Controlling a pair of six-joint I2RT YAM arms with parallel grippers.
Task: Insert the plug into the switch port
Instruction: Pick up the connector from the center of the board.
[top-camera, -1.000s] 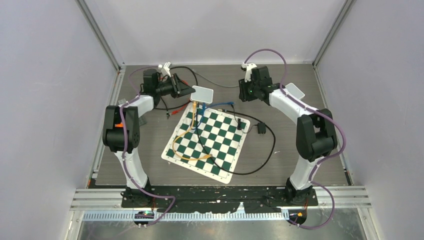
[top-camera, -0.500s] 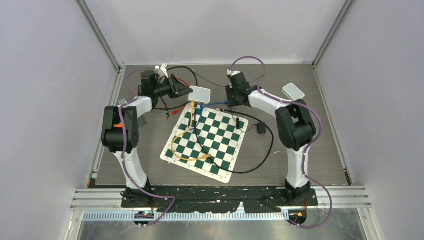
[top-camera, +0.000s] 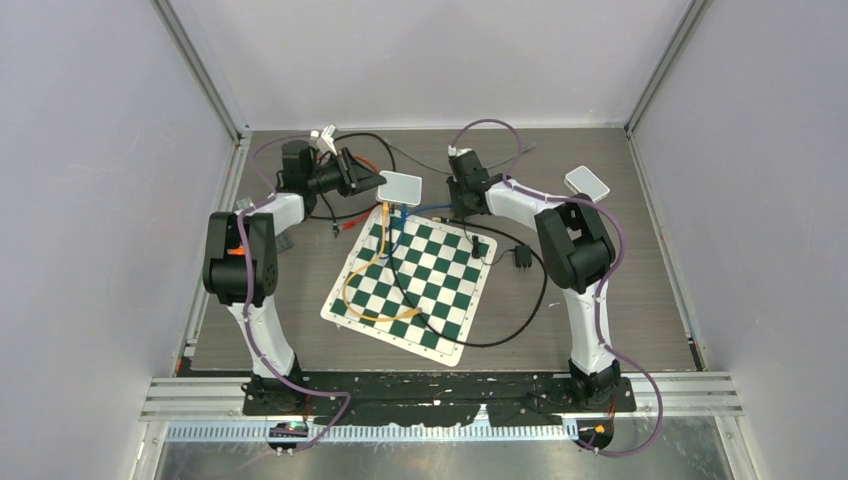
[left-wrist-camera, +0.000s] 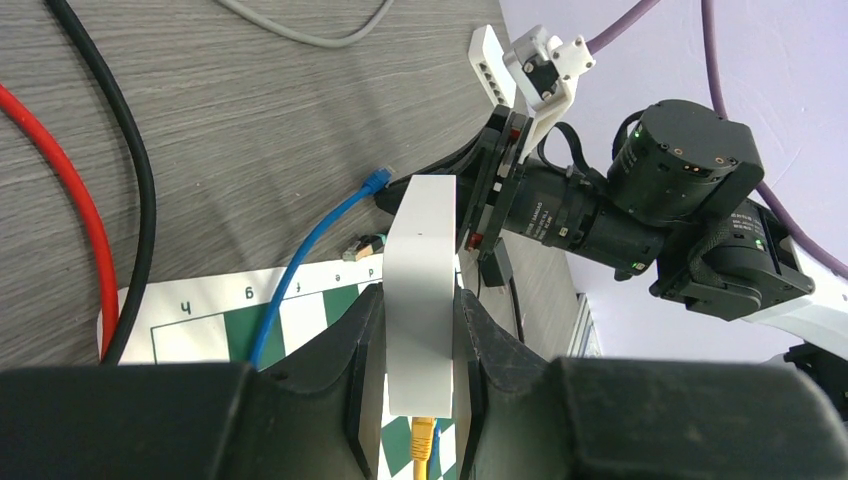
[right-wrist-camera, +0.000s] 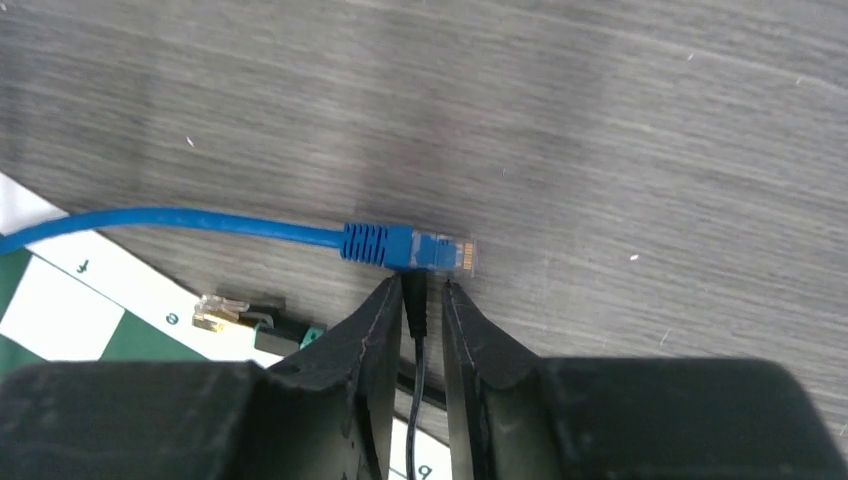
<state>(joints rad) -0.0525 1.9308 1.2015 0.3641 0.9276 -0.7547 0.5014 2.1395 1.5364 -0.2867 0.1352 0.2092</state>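
The left gripper (left-wrist-camera: 418, 312) clamped the switch (left-wrist-camera: 420, 250) by the far edge of the board (left-wrist-camera: 300, 310), and the plug (right-wrist-camera: 428, 250) lay on bare table (right-wrist-camera: 620, 120) just off the near-shut tips of the right gripper (right-wrist-camera: 421, 296), 1 black cable (right-wrist-camera: 413, 420) between them, grip unclear.

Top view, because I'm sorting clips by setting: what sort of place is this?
Probably a robotics lab test cell: plain walls enclose a table with a bolted left arm and right arm, a checkered mat and a black cable.
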